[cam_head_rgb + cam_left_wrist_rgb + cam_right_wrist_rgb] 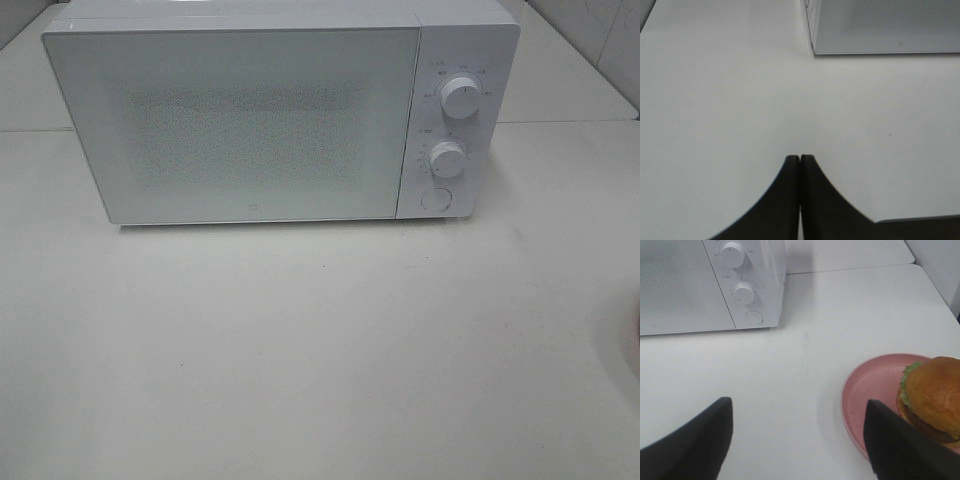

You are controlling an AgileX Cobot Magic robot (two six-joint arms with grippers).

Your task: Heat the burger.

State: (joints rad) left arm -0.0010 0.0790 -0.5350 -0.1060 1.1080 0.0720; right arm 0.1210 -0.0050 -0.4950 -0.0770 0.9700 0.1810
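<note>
On the white table (320,360), sitting shut: microwave (235,125). Resting on pink plate (875,390), near right pincer (797,440): burger (932,397). Standing apart and empty, right pincer; pressing together, left pincer (800,165). Judging opening step, door needing opening next. Showing no legible dial lettering.

Bright, even, slightly washed-out light fills all views, the boxy white microwave oven (260,115) casting a soft shadow on the pale white worktop (320,350), while the near dark claw fingers (695,440) look blurred.
</note>
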